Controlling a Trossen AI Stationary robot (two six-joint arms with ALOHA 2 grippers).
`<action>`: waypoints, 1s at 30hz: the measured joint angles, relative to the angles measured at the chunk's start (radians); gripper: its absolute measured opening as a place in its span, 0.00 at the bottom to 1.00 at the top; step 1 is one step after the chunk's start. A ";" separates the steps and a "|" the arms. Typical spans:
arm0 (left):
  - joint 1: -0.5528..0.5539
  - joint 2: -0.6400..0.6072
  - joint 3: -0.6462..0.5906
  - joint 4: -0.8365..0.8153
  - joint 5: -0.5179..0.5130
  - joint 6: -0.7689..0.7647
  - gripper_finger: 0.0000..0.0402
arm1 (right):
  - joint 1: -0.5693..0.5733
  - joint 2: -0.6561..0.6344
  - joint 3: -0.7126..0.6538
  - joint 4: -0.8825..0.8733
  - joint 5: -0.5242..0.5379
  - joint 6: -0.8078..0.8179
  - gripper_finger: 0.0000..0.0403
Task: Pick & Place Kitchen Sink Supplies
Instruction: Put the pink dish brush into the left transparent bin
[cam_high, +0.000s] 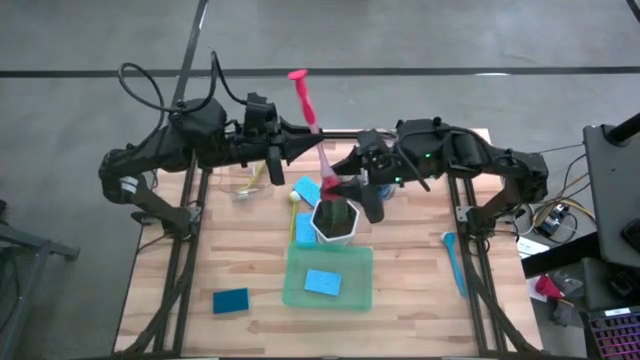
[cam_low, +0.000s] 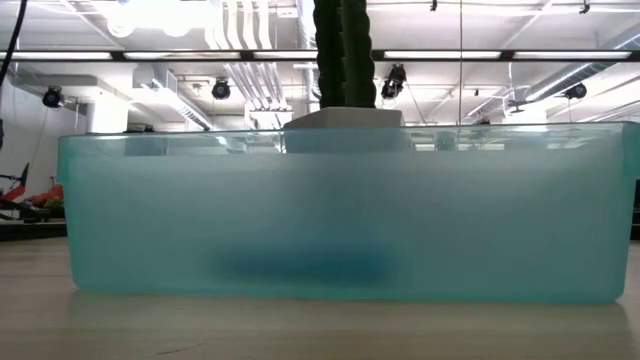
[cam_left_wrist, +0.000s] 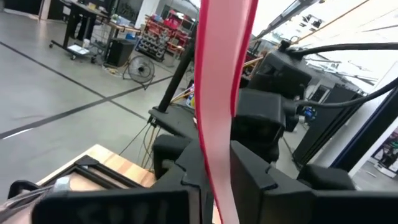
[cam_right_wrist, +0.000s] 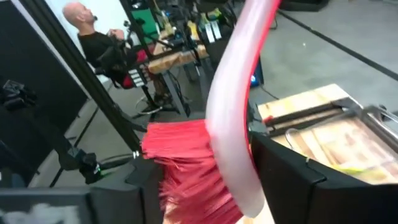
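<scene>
A red long-handled brush slants in the air over the table's far side, its free handle end past the far edge and its red bristles lowest. My left gripper is shut on the handle and my right gripper is opening at the bristle end. One blue sponge lies in the green tray, another on the table's near left. A blue brush lies flat on the right and a yellow brush near the plant. The low view shows neither gripper. My left gripper pinches the red brush's handle about its middle between its two fingers, coming level from the table's left and lying across the handle. The brush is clear of the table and tilted. My right gripper has the brush's head end between its fingers, the pale neck and red bristles filling the gap. It comes from the table's right.
A dark green plant in a white pot stands just on the near side of both grippers, behind the green tray. Two more blue sponges lie left of the pot. A person sits in the room beyond.
</scene>
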 joint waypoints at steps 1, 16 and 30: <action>0.001 -0.002 0.000 0.000 -0.003 0.002 0.13 | 0.000 -0.003 0.009 -0.022 0.003 0.003 0.53; 0.011 -0.058 0.002 -0.103 -0.200 -0.109 0.11 | -0.013 -0.026 0.123 -0.496 0.068 -0.111 0.67; 0.068 -0.110 0.002 -0.575 -0.564 -0.370 0.11 | -0.002 -0.081 0.123 -0.577 0.051 -0.254 0.62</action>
